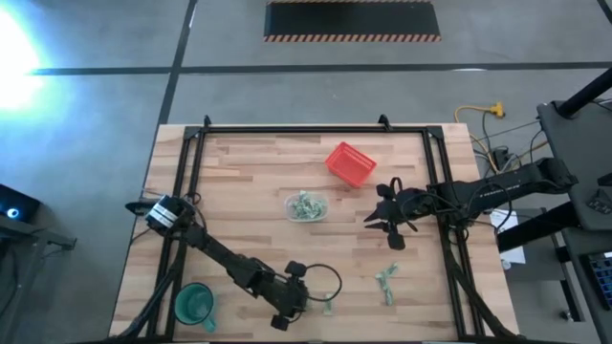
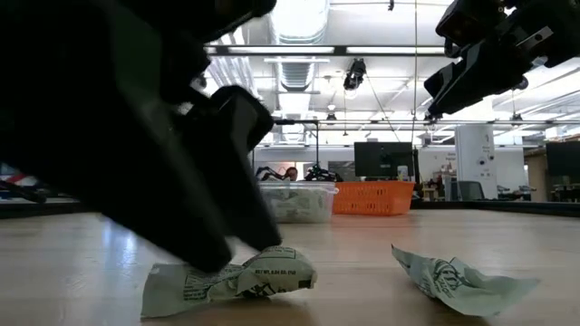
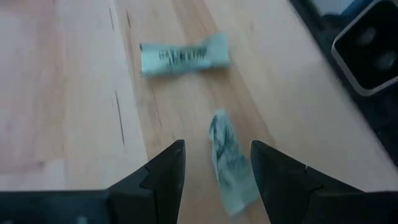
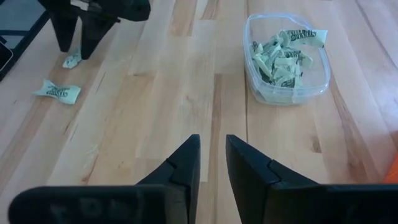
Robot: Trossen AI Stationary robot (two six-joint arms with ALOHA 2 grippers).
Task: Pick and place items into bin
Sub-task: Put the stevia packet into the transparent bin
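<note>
At about seven o'clock on the counter point(image 1: 239, 182) the left pincer point(image 3: 214, 168) stands wide, straddling one pale green wrapped piece point(image 3: 230, 165), with a second piece point(image 3: 183, 55) just beyond; its print is too blurred to read. At centre, the clear bin point(image 1: 307, 206) already holds a heap of pieces. At three o'clock the right pincer point(image 4: 212, 163) hangs narrow and empty. Two more pieces point(image 1: 387, 283) wait at five o'clock, so I judge most of the work done.
</note>
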